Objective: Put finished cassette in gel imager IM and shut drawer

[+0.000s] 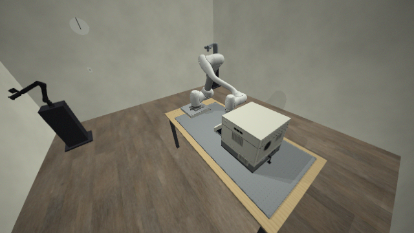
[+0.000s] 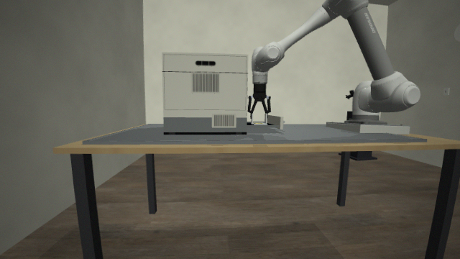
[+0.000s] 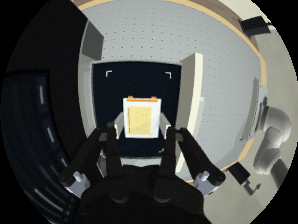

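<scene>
The gel imager IM (image 1: 255, 121) (image 2: 180, 93) is a cream box with a grey base. Its drawer (image 1: 217, 128) (image 2: 277, 121) (image 3: 192, 95) stands open, with dark glass (image 3: 106, 92) inside. White corner marks (image 3: 108, 73) (image 3: 168, 75) show on the glass; a lower one (image 3: 161, 150) shows partly. The cassette FINISHED (image 2: 259, 124) (image 3: 142, 119), white with a yellow gel and orange edge pieces, is level over the glass within the marks' outline. My gripper (image 2: 259, 121) (image 3: 141, 118) points down, shut on the cassette's two long sides. Whether the cassette touches the glass cannot be told.
The imager's body stands right beside the gripper, and the drawer's raised front panel is on the other side. The grey perforated deck (image 1: 200, 129) (image 2: 305, 134) (image 3: 140, 37) surrounds the imager. The arm's base plate (image 1: 195, 110) (image 2: 384, 128) is at the deck's far end.
</scene>
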You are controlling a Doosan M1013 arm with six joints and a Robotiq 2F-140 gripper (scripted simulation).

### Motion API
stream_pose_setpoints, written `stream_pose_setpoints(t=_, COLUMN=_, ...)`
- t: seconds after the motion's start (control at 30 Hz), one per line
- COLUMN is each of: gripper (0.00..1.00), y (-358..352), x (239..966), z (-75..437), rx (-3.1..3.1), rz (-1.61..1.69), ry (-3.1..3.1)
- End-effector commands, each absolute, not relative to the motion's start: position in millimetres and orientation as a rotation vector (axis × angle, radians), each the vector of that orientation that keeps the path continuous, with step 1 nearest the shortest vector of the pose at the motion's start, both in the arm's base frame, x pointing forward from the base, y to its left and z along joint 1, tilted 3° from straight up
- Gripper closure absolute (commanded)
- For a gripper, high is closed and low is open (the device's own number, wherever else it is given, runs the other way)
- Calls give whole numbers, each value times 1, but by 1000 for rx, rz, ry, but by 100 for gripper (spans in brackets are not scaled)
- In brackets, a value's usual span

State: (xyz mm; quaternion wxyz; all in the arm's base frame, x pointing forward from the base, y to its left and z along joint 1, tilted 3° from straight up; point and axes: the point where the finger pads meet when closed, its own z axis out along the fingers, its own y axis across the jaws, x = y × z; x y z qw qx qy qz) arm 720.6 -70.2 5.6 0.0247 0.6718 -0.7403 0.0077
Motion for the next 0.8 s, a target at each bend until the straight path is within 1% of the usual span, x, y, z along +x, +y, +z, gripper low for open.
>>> stream_pose_setpoints(t=0.0, gripper=90, y=-70, x=721, z=6, rx=2078, rz=24, ry=-2290)
stream_pose_setpoints(t=0.07, gripper=90, y=-70, x=721, z=6, rx=2078, rz=24, ry=-2290)
stream_pose_setpoints(t=0.1, gripper=38, y=-70, x=721, z=6, rx=2078, rz=24, ry=-2290)
stream_pose_setpoints(t=0.77, gripper=38, y=-70, x=721, z=6, rx=2078, rz=24, ry=-2290)
